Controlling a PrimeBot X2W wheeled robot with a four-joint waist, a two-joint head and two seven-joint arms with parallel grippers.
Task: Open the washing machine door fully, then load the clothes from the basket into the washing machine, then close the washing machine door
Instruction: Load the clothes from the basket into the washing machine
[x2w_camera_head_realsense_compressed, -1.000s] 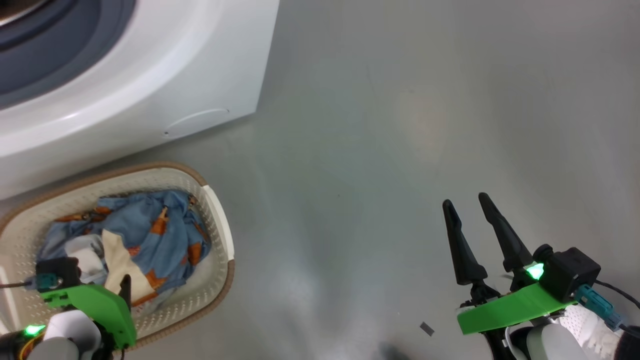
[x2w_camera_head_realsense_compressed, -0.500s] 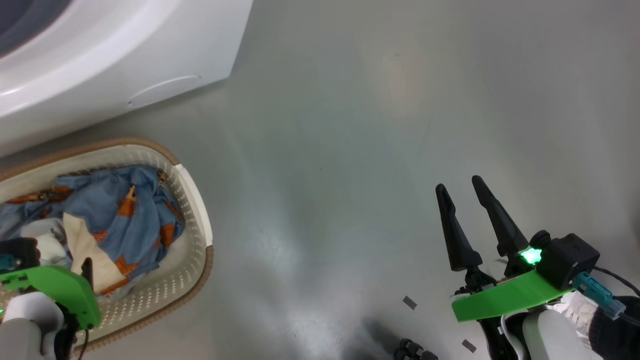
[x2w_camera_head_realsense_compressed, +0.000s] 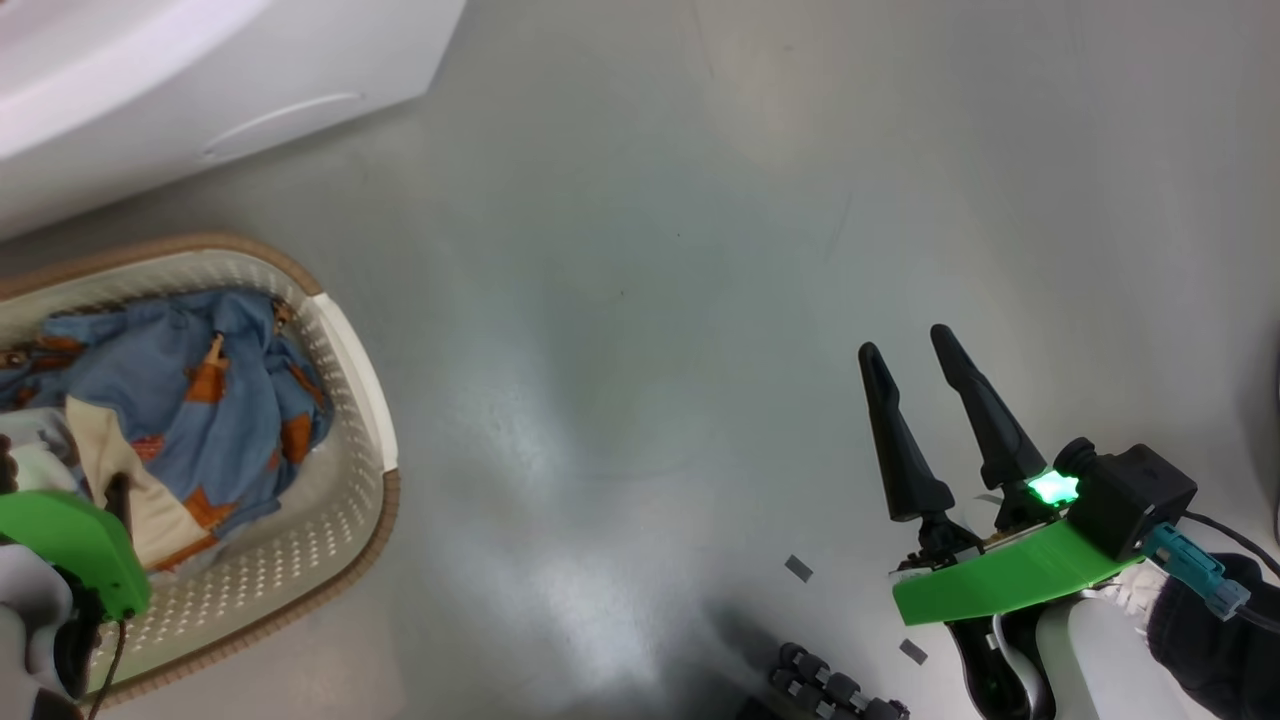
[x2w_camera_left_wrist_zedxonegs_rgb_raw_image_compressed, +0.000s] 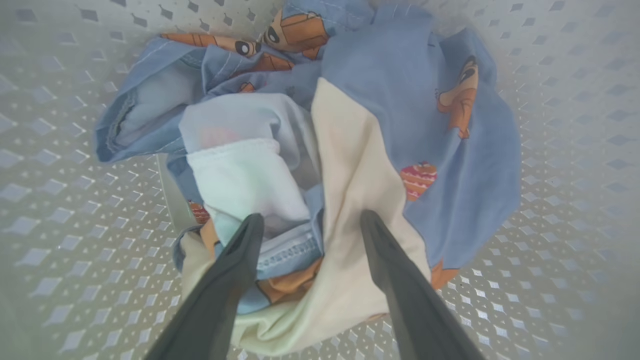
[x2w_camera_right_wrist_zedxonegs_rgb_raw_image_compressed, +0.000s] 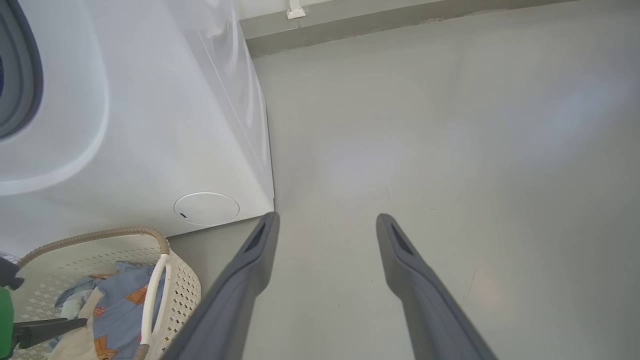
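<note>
The cream basket (x2w_camera_head_realsense_compressed: 352, 470) with a brown rim stands on the floor in front of the white washing machine (x2w_camera_head_realsense_compressed: 200, 80). Inside it lie the clothes (x2w_camera_head_realsense_compressed: 180, 400), a blue bundle with orange print and cream and white parts. My left gripper (x2w_camera_left_wrist_zedxonegs_rgb_raw_image_compressed: 311, 217) is open, reaching down into the basket, its two fingers astride a fold of the clothes (x2w_camera_left_wrist_zedxonegs_rgb_raw_image_compressed: 450, 150) and still just above the cloth. My right gripper (x2w_camera_head_realsense_compressed: 905, 341) hangs open over bare floor to the right, holding nothing. The right wrist view shows the washing machine (x2w_camera_right_wrist_zedxonegs_rgb_raw_image_compressed: 150, 125) and basket (x2w_camera_right_wrist_zedxonegs_rgb_raw_image_compressed: 180, 295). The washing machine door is out of view.
Grey floor spreads to the right of the machine. Small dark tape scraps (x2w_camera_head_realsense_compressed: 798, 568) and a dark ridged part (x2w_camera_head_realsense_compressed: 835, 690) lie near the bottom edge. A round flap (x2w_camera_right_wrist_zedxonegs_rgb_raw_image_compressed: 206, 208) sits low on the washer's front. A wall skirting (x2w_camera_right_wrist_zedxonegs_rgb_raw_image_compressed: 400, 20) runs behind.
The head camera has swung, so the washer and basket sit further up and left in its picture. Both grippers stay open, the left one still down in the basket.
</note>
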